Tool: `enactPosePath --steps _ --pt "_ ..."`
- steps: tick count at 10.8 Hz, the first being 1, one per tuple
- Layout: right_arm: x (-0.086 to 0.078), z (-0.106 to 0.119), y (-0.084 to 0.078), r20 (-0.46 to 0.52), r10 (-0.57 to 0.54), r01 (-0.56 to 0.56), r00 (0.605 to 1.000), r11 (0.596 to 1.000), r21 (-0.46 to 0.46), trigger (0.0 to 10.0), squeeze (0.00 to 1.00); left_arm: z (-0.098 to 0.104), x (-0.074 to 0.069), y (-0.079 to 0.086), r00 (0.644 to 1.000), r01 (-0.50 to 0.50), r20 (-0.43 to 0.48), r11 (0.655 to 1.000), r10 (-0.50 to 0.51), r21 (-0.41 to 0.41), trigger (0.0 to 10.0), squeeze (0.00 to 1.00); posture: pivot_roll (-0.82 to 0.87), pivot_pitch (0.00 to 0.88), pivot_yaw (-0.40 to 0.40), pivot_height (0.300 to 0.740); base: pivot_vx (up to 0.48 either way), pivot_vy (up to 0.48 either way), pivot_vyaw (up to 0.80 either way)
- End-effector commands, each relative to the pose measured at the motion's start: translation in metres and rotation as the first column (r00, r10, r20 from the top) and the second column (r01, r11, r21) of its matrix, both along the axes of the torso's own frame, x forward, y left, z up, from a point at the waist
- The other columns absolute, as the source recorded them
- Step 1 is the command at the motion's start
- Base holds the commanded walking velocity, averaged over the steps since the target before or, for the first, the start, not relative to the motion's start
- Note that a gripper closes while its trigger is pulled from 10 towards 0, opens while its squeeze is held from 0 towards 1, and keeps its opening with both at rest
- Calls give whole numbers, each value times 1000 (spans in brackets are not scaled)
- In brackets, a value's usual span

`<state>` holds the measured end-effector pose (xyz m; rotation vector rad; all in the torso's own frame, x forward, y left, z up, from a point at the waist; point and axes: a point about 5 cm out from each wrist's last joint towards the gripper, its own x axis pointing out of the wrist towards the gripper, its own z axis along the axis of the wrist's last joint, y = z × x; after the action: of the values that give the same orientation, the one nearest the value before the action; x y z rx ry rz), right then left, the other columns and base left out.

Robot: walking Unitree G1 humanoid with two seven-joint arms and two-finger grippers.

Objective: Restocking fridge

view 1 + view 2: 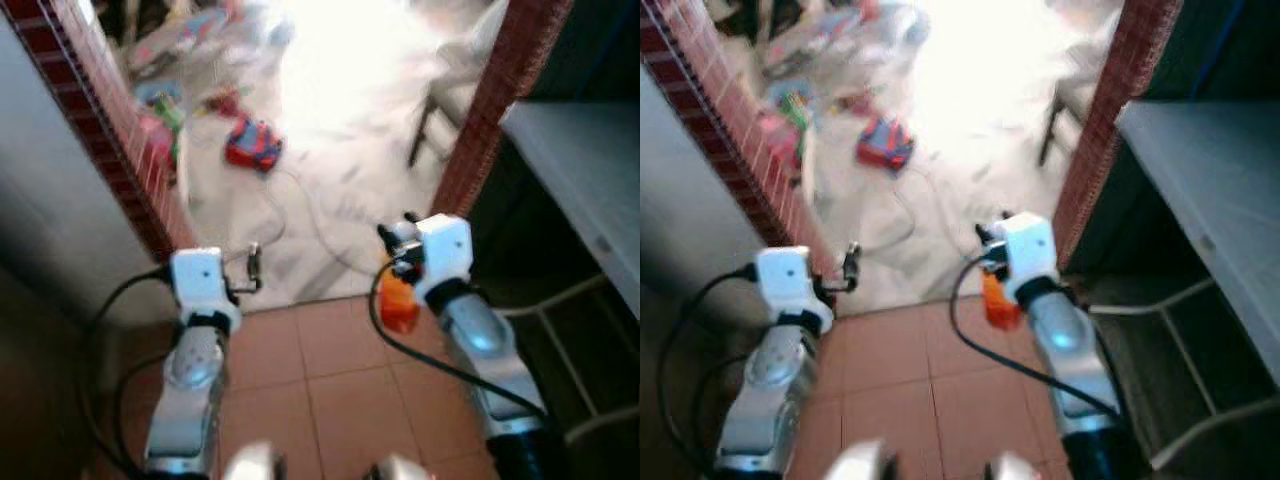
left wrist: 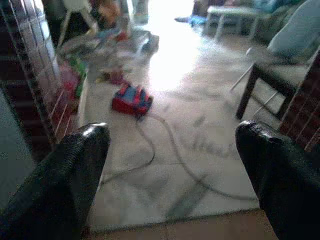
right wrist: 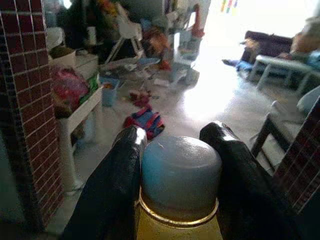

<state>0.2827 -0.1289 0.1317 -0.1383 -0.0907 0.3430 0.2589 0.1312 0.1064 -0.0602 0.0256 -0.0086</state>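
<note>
Standing on terracotta floor tiles point(image 1: 330, 380) at a brick-framed doorway, facing a bright, washed-out room beyond. Both silver arms raised forward, side by side and apart.

Right gripper point(image 3: 175, 150) closed around a bottle point(image 3: 180, 185) at its grey rounded cap point(image 3: 180, 170), one black finger point(image 3: 112, 185) on each side and touching it. Yellowish body with a gold ring under the cap in the right wrist view; from the head views, an orange shape point(image 1: 398, 303) hanging below the white wrist block, probably the same bottle, though blurred. Held upright, out in front of the right brick pillar point(image 1: 490, 110), above the edge where tile meets pale floor.

Left gripper point(image 2: 170, 165) spread wide and empty, its two black fingers point(image 2: 65, 180) well apart, pale floor between them. Seen from the head, at the left, near the left brick wall point(image 1: 110, 130).

Far ahead on the pale floor: a red and blue toy point(image 1: 253, 145) with a cable point(image 2: 150, 145) trailing from it toward the near side. More coloured clutter point(image 1: 160, 110) far left along the brick wall. A dark-legged chair point(image 2: 270, 85) to the right of the opening.

On the near right, a grey countertop point(image 1: 1210, 190) with a dark recess and pale metal bars point(image 1: 1180, 340) beneath.
</note>
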Motion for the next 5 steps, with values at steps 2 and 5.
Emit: enactPosePath --steps 2,5 --pt "1 12 11 64 46 -47 997 999 2 10000 0 -2 -1 5 1000 -10 -11 1000 10 -11 10000 0 25 28 10 740 0 0 400" --pt "2 12 13 66 52 -52 996 999 -2 10000 0 -2 3 1 998 35 -50 999 -33 37 10000 0 15 29 21 740 0 0 800"
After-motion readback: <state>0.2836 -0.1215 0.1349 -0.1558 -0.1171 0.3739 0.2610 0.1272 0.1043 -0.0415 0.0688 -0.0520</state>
